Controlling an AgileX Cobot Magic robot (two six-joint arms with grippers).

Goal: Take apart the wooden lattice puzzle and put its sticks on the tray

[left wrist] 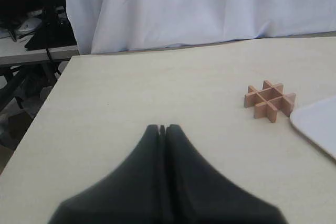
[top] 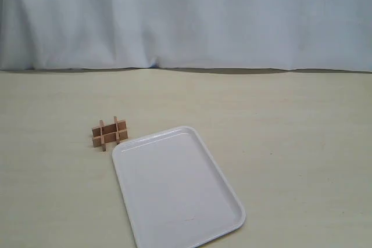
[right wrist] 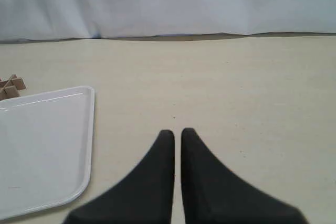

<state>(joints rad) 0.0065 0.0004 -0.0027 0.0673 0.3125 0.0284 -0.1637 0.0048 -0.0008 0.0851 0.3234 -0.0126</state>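
- The wooden lattice puzzle [top: 110,133] sits assembled on the table [top: 279,120], left of centre, just beside the far left corner of the tray [top: 174,201] and touching or almost touching its rim
- The tray lies near and at an angle, and nothing is on it, so no part of the task is done yet
- The left tool [left wrist: 162,128] is fully closed with its fingers pressed together, holds nothing, and hovers well to the left of the puzzle
- The right tool [right wrist: 174,132] is drawn in to a thin slit, also holds nothing, and hangs over bare table to the right of the tray
- Neither tool shows in the exterior view
- Four sticks [left wrist: 262,97] cross in two pairs like a hash sign; at this size it is hard to tell which pair sits uppermost in the notches
- The wood looks stiff and light, so the puzzle will likely skid or lift whole if pulled by one stick alone
- The joints probably hold by friction only, so a straight pull along the notches should free a stick, while a twist could jam it or chip a thin notch wall
- The best hold appears to be a stick's free end, beyond the crossings
- One tool should pin the lattice while the other draws the stick out
- Both tools need to open before any grasp
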